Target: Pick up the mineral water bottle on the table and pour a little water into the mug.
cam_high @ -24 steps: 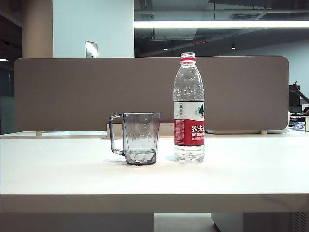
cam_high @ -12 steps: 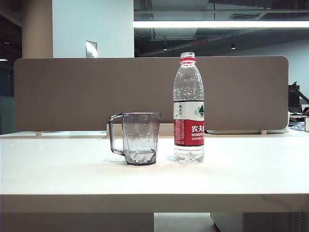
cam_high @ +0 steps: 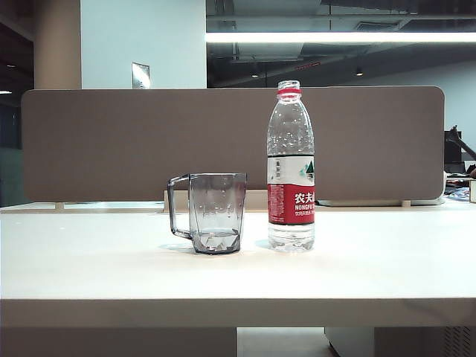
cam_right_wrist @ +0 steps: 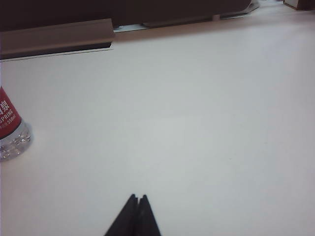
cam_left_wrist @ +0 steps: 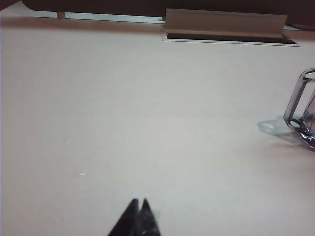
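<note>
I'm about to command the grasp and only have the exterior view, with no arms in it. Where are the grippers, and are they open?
Observer: The left gripper is over bare table, fingertips together, shut.
Operator: How far is it from the mug?
Observer: Well clear of it; in the left wrist view only the mug handle shows, at the edge of the picture.
Operator: And the right one?
Observer: The right gripper is shut too, over bare table, holding nothing.
Operator: Is it lined up on the bottle?
Observer: No. The bottle stands off to one side of it, just its base and label edge in the right wrist view.
</note>
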Tool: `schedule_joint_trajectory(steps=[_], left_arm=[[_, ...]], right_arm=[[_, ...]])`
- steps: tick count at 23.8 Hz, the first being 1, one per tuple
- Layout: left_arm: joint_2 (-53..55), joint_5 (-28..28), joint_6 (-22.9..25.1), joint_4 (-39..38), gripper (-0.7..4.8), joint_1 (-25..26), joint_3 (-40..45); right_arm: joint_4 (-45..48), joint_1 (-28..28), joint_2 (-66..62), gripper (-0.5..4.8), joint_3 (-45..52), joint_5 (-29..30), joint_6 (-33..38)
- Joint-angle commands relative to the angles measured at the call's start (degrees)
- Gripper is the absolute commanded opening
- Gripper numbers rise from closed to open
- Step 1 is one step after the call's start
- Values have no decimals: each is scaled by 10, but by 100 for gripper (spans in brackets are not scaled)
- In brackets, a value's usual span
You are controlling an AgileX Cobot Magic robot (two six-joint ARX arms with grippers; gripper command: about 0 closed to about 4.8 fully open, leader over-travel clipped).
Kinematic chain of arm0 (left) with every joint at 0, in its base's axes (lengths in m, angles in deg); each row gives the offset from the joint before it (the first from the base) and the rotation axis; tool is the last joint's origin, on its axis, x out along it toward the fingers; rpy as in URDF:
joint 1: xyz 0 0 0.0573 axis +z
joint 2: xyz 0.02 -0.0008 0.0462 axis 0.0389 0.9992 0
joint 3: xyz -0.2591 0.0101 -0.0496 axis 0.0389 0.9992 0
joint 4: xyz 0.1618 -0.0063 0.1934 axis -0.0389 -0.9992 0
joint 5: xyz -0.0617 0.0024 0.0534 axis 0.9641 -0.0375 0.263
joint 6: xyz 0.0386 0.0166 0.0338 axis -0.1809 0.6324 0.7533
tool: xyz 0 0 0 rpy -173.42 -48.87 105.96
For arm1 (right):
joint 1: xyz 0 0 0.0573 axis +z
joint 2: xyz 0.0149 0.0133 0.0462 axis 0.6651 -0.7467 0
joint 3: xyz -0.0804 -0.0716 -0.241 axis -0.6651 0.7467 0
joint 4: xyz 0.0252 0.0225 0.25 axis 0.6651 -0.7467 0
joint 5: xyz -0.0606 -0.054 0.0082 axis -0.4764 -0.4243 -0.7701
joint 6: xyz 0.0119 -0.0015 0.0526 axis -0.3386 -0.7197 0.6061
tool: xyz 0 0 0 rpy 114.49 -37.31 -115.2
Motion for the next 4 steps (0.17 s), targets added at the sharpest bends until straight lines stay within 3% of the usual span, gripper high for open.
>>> schedule_joint_trajectory(steps=[1, 4], left_arm=[[0, 2, 2, -1, -5, 0, 0], [0, 2, 2, -1, -5, 0, 0]], right_arm=[[10, 0, 1, -5, 4, -1, 0], [10, 0, 1, -5, 4, -1, 0]])
